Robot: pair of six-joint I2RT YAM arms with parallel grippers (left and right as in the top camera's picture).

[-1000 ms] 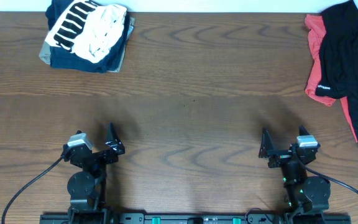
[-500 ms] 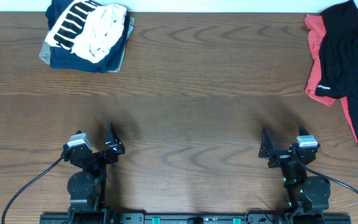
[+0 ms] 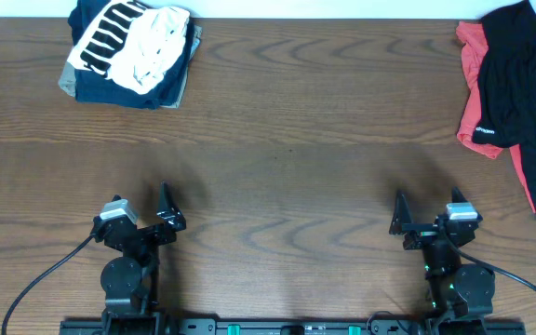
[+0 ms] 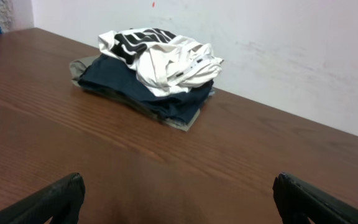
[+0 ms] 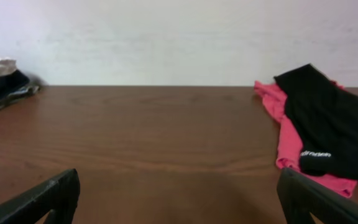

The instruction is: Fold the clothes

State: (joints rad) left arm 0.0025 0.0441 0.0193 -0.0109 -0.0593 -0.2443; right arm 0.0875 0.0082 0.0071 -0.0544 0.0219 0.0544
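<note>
We note left pincer point(image 4: 179, 194) and right pincer point(image 5: 179, 186) apart, empty. Risk: black shirt point(image 3: 521, 79) overlaps red shirt point(image 3: 469, 74); we could grab both layers.

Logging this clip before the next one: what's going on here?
Nothing is being handled at this moment. The left gripper and right gripper both sit open and empty at the near edge of the table. A black shirt lies crumpled, unfolded, on top of a red shirt at the far right corner. A pile of stacked garments sits at the far left corner. Neither arm is near any fabric.
</note>
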